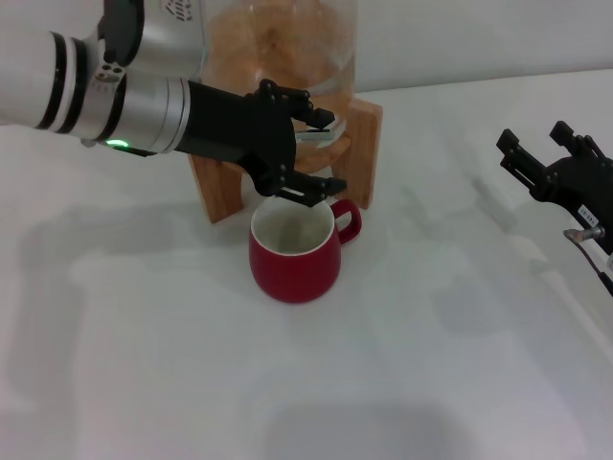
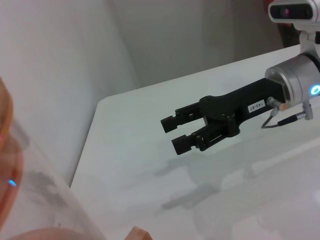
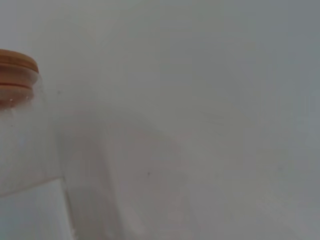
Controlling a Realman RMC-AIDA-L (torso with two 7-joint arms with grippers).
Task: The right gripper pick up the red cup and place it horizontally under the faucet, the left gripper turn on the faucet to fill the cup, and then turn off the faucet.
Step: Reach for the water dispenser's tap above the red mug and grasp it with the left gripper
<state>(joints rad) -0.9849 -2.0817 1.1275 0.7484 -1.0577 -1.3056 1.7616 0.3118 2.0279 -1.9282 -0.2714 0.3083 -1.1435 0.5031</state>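
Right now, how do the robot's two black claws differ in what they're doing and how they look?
The left claw reaches over the red cup at the faucet, while the right claw hangs off to the side over bare table, away from the cup. The left claw's wrist glows green; the right claw's wrist glows blue. The right claw's fingers are open and empty. Both are black, fingered claws.

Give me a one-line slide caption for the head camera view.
Left claw at the faucet above the upright red cup; right claw waits open off to the side.

The head camera looks down on the white table (image 1: 431, 316). The left wrist camera sits close to the glass dispenser (image 3: 20, 125). The left wrist view faces the right gripper (image 2: 175, 132).
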